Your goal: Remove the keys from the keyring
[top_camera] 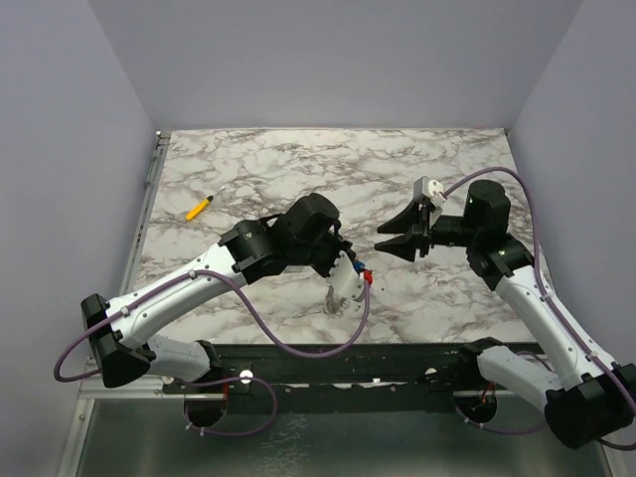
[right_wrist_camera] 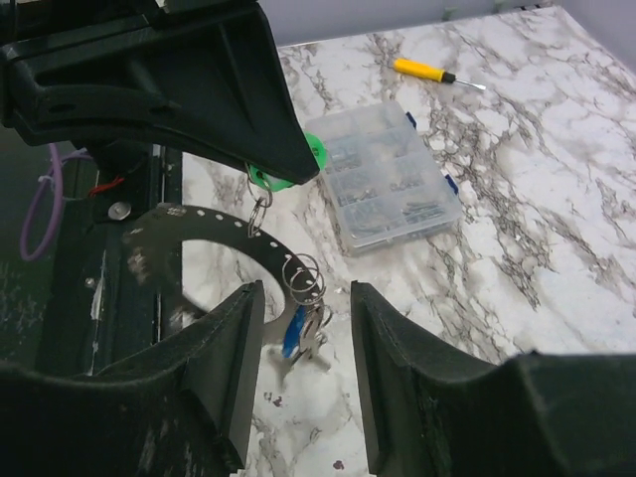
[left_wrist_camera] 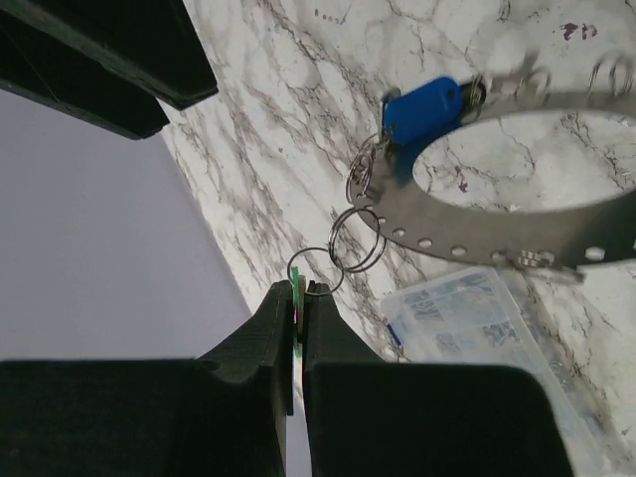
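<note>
My left gripper [left_wrist_camera: 299, 298] is shut on the green-headed key [right_wrist_camera: 310, 152] and holds it above the table. The large grey keyring [left_wrist_camera: 497, 234] hangs from that key by small wire rings [left_wrist_camera: 355, 237]. The blue-headed key [left_wrist_camera: 422, 109] and silver keys [right_wrist_camera: 320, 333] dangle from the keyring [right_wrist_camera: 204, 227]. My right gripper [right_wrist_camera: 303, 333] is open, its jaws empty and still just short of the blue key [right_wrist_camera: 295, 328]. In the top view the left gripper [top_camera: 350, 281] and the right gripper [top_camera: 396, 234] stand close together at mid-table.
A clear compartment box [right_wrist_camera: 388, 179] of small parts lies on the marble table [top_camera: 298, 169] under the left arm, also in the left wrist view [left_wrist_camera: 477, 318]. A yellow screwdriver [top_camera: 200, 208] lies far left. The black table rail [top_camera: 378, 358] runs along the near edge.
</note>
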Motion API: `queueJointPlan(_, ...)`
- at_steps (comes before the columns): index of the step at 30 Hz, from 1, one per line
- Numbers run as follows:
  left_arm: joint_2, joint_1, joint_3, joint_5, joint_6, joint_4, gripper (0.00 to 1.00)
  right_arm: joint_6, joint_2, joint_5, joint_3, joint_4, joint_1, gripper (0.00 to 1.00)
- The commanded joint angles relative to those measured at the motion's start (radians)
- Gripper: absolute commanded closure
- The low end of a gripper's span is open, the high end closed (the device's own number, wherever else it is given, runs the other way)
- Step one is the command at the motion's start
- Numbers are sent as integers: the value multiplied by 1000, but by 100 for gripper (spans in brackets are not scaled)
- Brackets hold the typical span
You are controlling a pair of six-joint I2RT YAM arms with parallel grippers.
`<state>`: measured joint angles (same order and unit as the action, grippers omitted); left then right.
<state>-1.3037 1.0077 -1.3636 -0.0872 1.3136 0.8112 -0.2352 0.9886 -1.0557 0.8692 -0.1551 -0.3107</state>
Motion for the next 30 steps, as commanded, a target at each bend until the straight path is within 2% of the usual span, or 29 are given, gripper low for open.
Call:
queueJointPlan(1,8,14,-21,-35,-20,-45,100,4,13,-17,-21,61,-41,53)
queueJointPlan(11,-46,19,-52,-34,-87,-55,100,24,43,86,-55,143,-122,52)
queueJointPlan(16,-58,19,-64,-42,-106,-72,100,-24,62,119,-65,138,-162,53)
queueJointPlan(19,-68,19,-81,-54,-122,-73,100,-53,64,122,-74,128,-180,59)
queueJointPlan(30,-81,20,-95,-83,-137,-77,100,-57,93,160,-71,160,-224,66)
